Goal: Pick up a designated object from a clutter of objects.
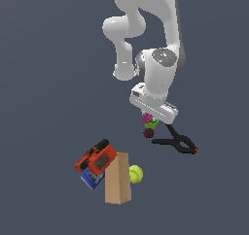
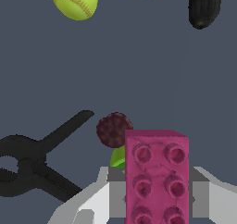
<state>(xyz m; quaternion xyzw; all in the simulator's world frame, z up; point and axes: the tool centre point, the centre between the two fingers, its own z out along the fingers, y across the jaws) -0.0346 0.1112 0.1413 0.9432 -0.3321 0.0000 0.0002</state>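
**Under the wrist: magenta brick in the hand's grip**

Beneath the white arm's wrist, the hand (image 1: 148,118) is closed around the magenta-pink studded brick (image 2: 156,177), which sits between its two light grey fingers (image 2: 87,204); the wrist view shows the brick's rows of round studs filling the gap between them. Seen from the exterior view, the brick (image 1: 147,118) is a tiny pink spot at the fingertips. Just beside it lie the small green cup (image 1: 152,124) and the dark maroon round lump (image 1: 148,132). The black clamp (image 1: 174,142) with orange tips lies near them, toward the exterior view's right. Well apart, toward the exterior view's left, stand the tan wooden block (image 1: 117,178), the red-and-black drill (image 1: 96,159) resting against it, the blue can (image 1: 91,179) under the drill, and the tennis ball (image 1: 135,173) touching the block's other side.
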